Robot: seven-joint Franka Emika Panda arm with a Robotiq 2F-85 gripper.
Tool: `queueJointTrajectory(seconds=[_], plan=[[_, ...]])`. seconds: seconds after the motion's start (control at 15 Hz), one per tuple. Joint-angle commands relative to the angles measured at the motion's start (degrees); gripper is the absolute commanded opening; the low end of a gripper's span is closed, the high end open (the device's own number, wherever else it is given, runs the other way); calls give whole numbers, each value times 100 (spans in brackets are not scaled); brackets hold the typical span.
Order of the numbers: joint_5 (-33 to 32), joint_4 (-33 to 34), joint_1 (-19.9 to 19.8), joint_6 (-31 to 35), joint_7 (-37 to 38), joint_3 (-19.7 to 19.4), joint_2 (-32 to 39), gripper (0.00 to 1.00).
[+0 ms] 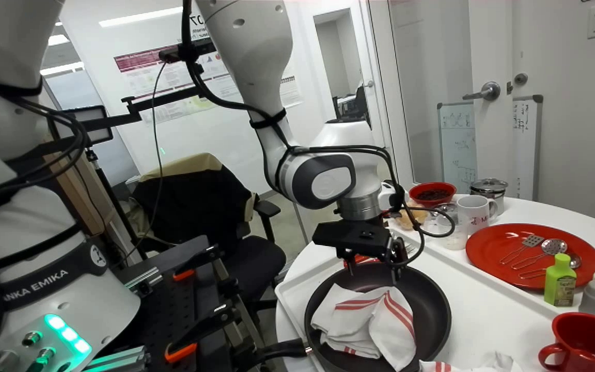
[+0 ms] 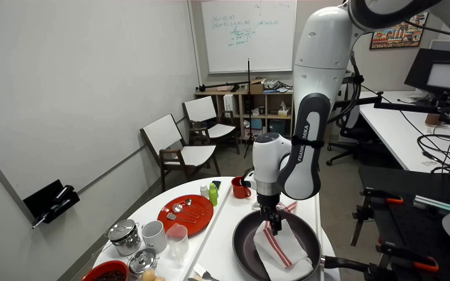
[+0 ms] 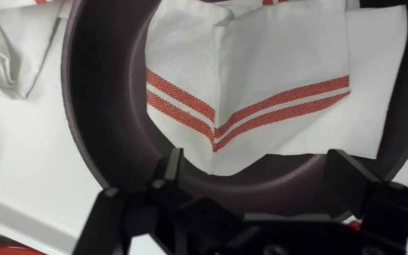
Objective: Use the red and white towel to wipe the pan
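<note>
Armchairs show at left in a single exterior view; rightward there, the black frying pan holds the folded red-striped white towel. Our wrist view has the gripper spread wide, gripping nothing, while we find its fingers overlapping in an exterior view. Farther right, the Panda arm bends down from above, its last stretch vertical, the gripper pointing into the pan.
</note>
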Motion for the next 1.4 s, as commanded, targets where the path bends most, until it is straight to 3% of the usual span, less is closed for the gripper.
queueJointTrajectory(seconds=[0.0,0.6,0.67,0.73,0.87,1.33], plan=[[-423,479,125,117,85,-195,484,100],[-725,1263,265,-42,127,-290,1278,100],[-739,1332,269,-52,122,-296,1339,75],[-748,1395,281,-61,124,-309,1394,74],[-748,1504,284,-74,129,-320,1484,60],[-713,1825,269,-186,170,-373,1726,6]])
